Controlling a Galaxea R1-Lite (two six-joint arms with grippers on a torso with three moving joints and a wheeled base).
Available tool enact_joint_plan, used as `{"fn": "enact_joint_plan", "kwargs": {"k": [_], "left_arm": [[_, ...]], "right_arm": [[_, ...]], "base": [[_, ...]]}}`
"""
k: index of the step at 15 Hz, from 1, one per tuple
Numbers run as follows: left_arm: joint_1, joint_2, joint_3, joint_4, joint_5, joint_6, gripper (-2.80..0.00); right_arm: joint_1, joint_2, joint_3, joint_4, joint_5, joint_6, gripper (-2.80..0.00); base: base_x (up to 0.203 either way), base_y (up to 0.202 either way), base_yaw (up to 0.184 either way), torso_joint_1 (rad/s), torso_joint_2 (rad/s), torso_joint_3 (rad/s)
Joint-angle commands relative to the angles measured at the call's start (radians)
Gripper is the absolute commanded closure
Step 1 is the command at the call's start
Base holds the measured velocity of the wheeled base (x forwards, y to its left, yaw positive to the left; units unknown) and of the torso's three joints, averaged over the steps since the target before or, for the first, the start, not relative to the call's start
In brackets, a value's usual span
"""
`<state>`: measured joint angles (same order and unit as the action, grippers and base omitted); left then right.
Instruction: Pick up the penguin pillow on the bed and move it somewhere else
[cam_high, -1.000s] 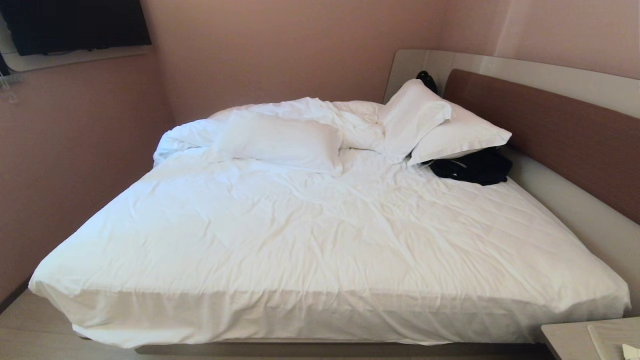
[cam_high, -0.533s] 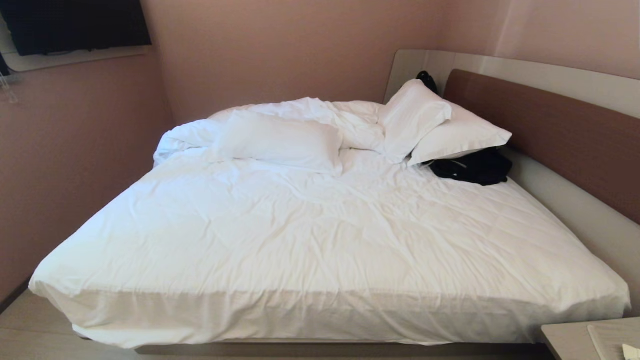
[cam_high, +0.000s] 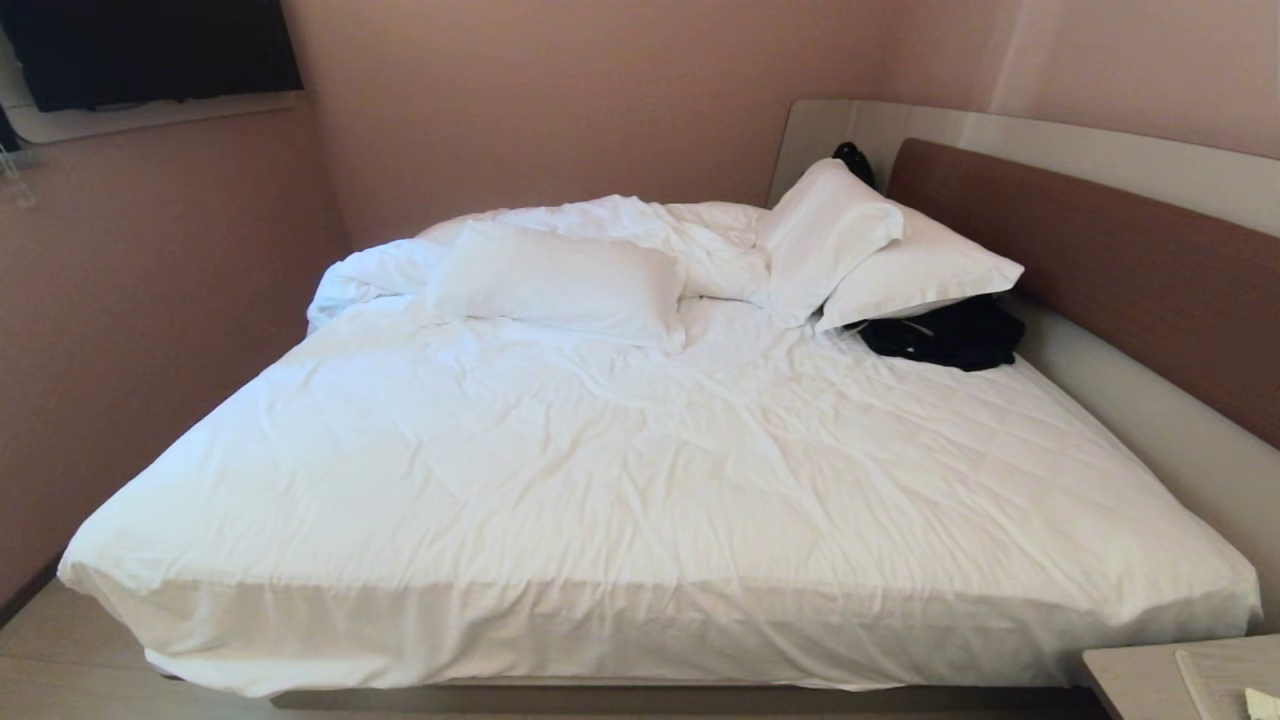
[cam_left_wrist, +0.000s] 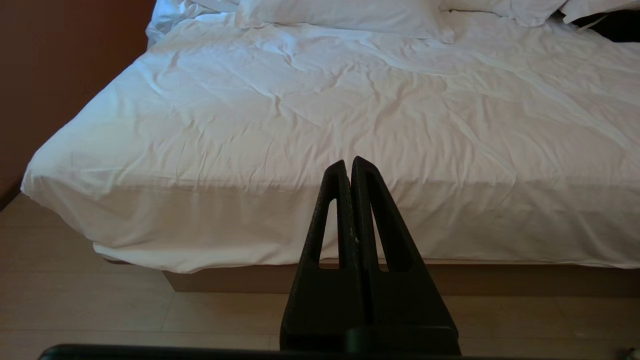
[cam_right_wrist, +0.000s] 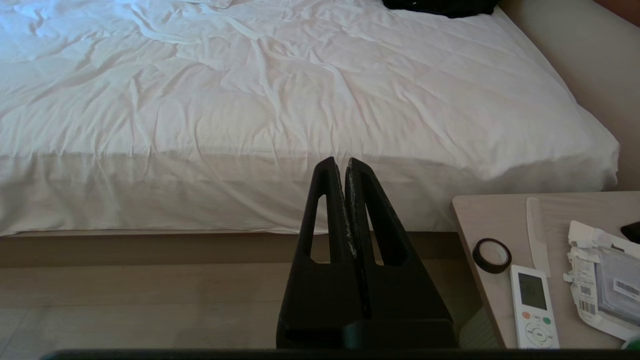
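Note:
The bed (cam_high: 640, 470) fills the head view, with a rumpled white duvet and a brown headboard (cam_high: 1110, 260) on the right. The penguin pillow is out of view; only plain white pillows show. My left gripper (cam_left_wrist: 348, 162) is shut and empty, held over the floor short of the bed's near edge (cam_left_wrist: 250, 225). Beside it, my right gripper (cam_right_wrist: 345, 162) is also shut and empty, facing the same edge of the bed (cam_right_wrist: 225, 190). Neither arm appears in the head view.
One white pillow (cam_high: 560, 283) lies at the far middle, two more (cam_high: 870, 250) lean by the headboard over a black garment (cam_high: 945, 335). A bedside table (cam_right_wrist: 505, 220) at the near right holds a tape roll (cam_right_wrist: 492, 255), a remote (cam_right_wrist: 534, 306) and papers. Walls close the left and far sides.

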<state>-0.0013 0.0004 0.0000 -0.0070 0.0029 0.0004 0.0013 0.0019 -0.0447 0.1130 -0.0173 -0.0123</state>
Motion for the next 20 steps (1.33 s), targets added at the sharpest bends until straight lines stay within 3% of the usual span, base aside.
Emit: {"fn": "enact_joint_plan", "kwargs": {"k": [1,20], "left_arm": [[0.000,0.000,0.000,-0.001,0.000,0.000,0.00],[0.000,0.000,0.000,-0.001,0.000,0.000,0.00]], "right_arm": [[0.000,0.000,0.000,0.001,-0.001,0.000,0.00],[0.000,0.000,0.000,0.001,0.000,0.015,0.00]], "base": [[0.000,0.000,0.000,0.000,0.00,0.000],[0.000,0.000,0.000,0.000,0.00,0.000]]}}
